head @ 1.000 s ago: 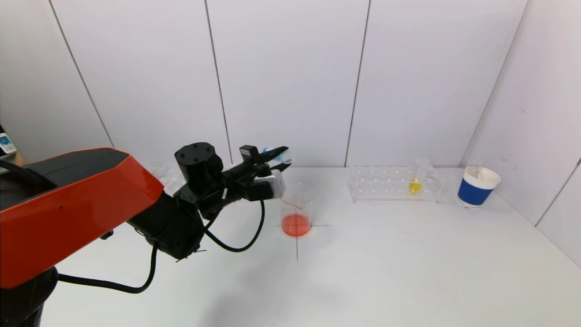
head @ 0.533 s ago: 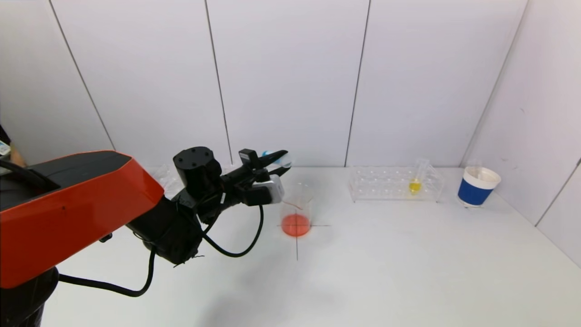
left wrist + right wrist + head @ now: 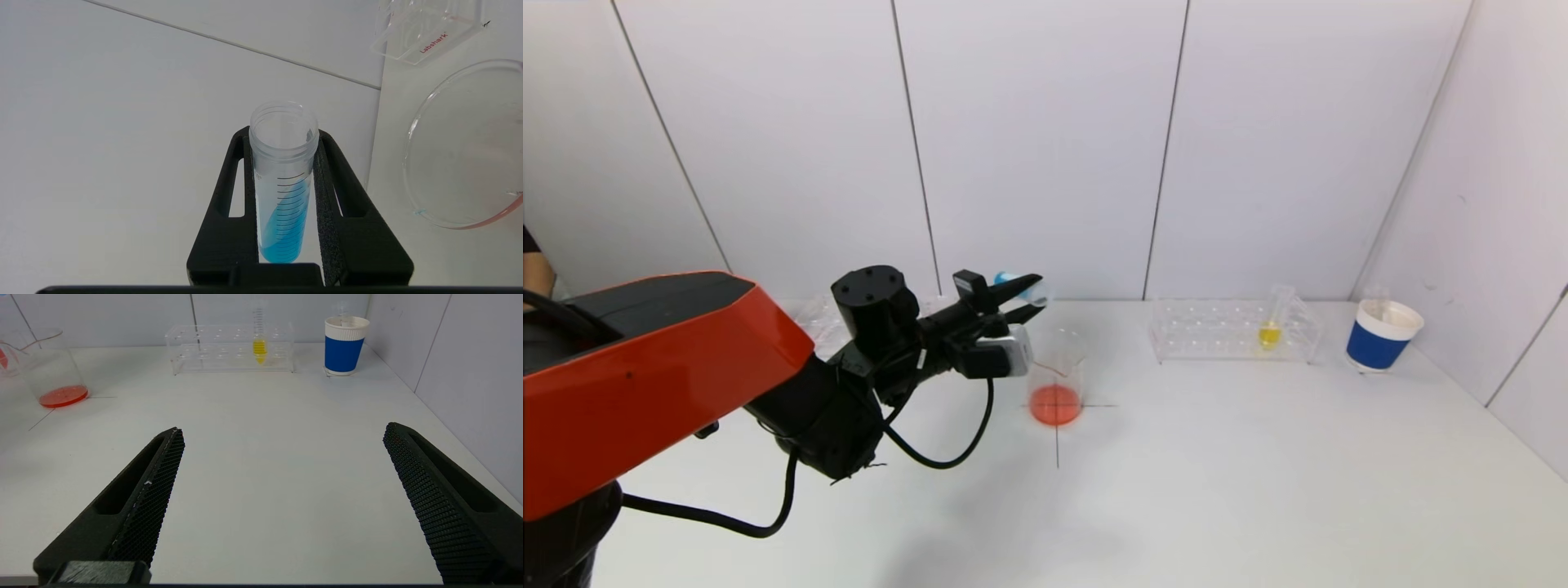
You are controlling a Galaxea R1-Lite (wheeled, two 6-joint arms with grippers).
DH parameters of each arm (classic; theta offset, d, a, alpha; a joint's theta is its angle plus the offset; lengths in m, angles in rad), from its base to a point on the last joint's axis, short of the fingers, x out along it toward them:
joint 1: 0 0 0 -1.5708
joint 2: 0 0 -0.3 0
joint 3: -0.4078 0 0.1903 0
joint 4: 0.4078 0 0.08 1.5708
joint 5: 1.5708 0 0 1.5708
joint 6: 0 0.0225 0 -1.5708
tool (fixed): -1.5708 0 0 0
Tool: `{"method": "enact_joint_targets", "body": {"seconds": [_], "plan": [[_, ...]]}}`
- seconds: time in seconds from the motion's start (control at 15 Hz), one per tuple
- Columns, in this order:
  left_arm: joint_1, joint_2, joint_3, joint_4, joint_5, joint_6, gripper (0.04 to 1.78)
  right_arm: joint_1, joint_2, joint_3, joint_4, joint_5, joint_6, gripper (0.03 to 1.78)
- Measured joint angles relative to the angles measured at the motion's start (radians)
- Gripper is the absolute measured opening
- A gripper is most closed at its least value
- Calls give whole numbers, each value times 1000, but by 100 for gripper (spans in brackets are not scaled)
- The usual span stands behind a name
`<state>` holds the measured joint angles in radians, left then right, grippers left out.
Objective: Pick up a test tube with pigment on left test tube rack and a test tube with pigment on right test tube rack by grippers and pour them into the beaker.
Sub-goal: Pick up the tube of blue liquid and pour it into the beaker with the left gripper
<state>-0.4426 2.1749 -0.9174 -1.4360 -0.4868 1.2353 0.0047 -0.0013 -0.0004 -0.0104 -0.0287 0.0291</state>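
Note:
My left gripper (image 3: 1025, 296) is shut on a clear test tube with blue pigment (image 3: 284, 192), held nearly level with its open mouth pointing right, just left of and above the glass beaker (image 3: 1057, 377). The beaker holds red-orange liquid and also shows in the left wrist view (image 3: 470, 147) and the right wrist view (image 3: 53, 371). The left rack (image 3: 821, 314) is mostly hidden behind the arm. A tube with yellow pigment (image 3: 1270, 327) stands in the right rack (image 3: 1229, 331), also seen in the right wrist view (image 3: 259, 345). My right gripper (image 3: 282, 433) is open and empty, well above the table's near side, out of the head view.
A blue and white paper cup (image 3: 1380, 335) stands at the far right, next to the side wall (image 3: 1503, 212). A black cross (image 3: 1058, 433) is marked on the table under the beaker. The back wall lies just behind the racks.
My left arm has drawn back slightly to the left and the tube has tilted a little; the beaker and right rack have not moved.

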Motion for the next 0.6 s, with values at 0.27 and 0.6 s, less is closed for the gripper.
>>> {"method": "enact_joint_targets", "body": {"seconds": [0.27, 0.6], "plan": [[0, -8, 1, 4, 0, 41, 42, 0, 0, -1, 0, 0, 0, 177], [-1, -14, 7, 7, 1, 90, 42, 0, 0, -1, 0, 0, 0, 177]]}}
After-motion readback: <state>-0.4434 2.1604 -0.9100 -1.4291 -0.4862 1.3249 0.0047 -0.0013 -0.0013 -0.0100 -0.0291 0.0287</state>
